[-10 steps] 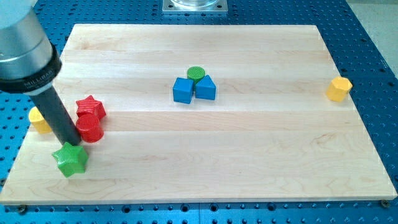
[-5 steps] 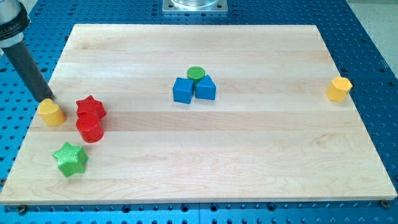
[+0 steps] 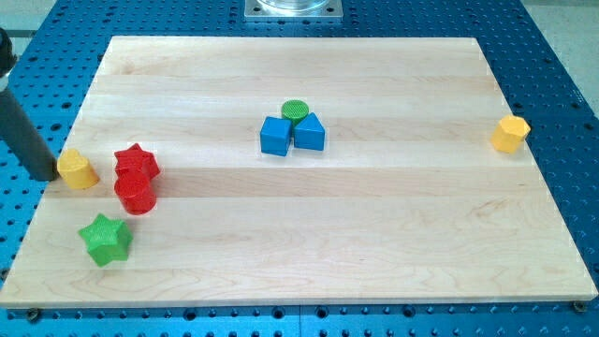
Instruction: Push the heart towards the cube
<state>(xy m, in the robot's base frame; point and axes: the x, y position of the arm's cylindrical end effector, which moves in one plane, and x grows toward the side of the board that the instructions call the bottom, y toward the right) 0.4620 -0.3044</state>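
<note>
My tip [image 3: 47, 176] sits at the far left of the frame, at the left edge of the wooden board [image 3: 374, 243], just left of the yellow heart [image 3: 77, 169] and touching or nearly touching it; the rod has no jaws, so it grasps nothing and only leans against the block's side; right of the heart stands the red star [image 3: 137, 161], with the red cylinder [image 3: 136, 194] touching it just below; further down, in the lower left, lies the green star [image 3: 105, 239], apart from the others; near the frame's centre the blue cube [image 3: 275, 136] sits beside a blue triangular block [image 3: 310, 133], with the green cylinder [image 3: 296, 111] just above them; a yellow hexagonal block [image 3: 510, 134] stands alone at the board's right edge.
</note>
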